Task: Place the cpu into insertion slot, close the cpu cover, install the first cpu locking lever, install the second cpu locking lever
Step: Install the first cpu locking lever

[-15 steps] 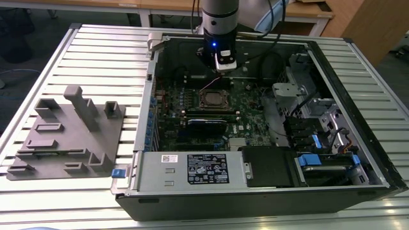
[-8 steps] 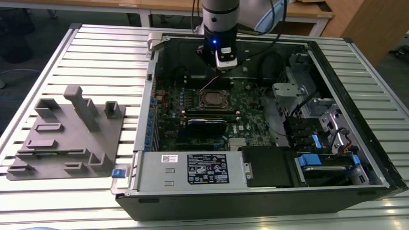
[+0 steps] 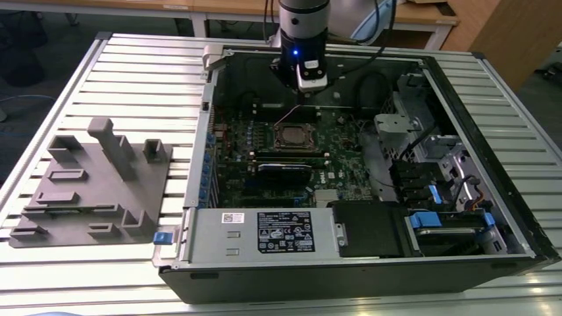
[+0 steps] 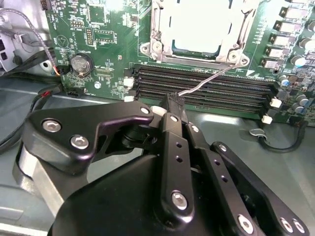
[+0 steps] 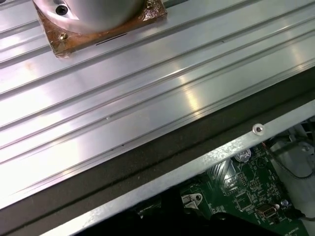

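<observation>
- Starting at the exterior view's left: a grey moulded tray (image 3: 88,184) lying on the slatted table (image 3: 141,72), well apart from the work.
- Next, the open computer case (image 3: 351,276), with the green motherboard (image 3: 263,178) flat on its floor.
- Near the middle of that board, the insertion slot (image 3: 294,136). Already filled, going by the second wrist view: the cpu (image 4: 202,24) seated flat inside it, pale metal top facing up.
- Around the chip, the cpu cover (image 4: 197,53) folded down, its window framing the metal top. So placing and closing judged done.
- From a corner of the socket, a thin locking lever (image 4: 211,77) slanting out over the black memory slots (image 4: 206,88). Long axis from that corner straight to the fingertips, free end apparently raised off the board and not latched.
- At that free end, the gripper (image 4: 173,101), fingers drawn narrow and pinched on the lever's tip. In the exterior view the gripper (image 3: 301,92) hangs just beyond the socket's far side.
- Lever work therefore judged under way and unfinished. Whether this is the first or second lever, cannot tell.
- Further toward the exterior view's right, drive bays (image 3: 439,171), untouched by the arm.
</observation>
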You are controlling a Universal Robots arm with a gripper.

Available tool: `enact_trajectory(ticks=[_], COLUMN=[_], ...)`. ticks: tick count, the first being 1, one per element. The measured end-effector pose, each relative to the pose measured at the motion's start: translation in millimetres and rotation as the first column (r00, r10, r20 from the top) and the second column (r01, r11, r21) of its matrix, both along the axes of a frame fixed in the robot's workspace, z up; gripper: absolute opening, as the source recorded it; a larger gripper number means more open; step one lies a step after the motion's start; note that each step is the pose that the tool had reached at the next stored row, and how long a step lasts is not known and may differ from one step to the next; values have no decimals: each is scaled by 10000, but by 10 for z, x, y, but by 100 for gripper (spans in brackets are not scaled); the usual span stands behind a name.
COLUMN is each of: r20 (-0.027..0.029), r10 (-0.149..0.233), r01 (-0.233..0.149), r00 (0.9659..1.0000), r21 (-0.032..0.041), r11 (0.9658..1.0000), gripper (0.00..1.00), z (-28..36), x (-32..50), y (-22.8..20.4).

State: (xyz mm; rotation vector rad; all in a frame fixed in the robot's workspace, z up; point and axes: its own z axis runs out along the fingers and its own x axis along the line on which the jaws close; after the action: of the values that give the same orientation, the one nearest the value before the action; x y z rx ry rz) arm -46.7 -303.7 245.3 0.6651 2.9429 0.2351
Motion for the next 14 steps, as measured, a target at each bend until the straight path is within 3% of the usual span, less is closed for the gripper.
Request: enact_trajectory(ticks=[8, 14], r20=[0, 9], r10=[0, 1], r01=[0, -1], r00=[10000, 10000], r21=[64, 65], r11=[10000, 10000], gripper=[11, 11], z=[64, 58], x=[0, -9], y=[0, -3])
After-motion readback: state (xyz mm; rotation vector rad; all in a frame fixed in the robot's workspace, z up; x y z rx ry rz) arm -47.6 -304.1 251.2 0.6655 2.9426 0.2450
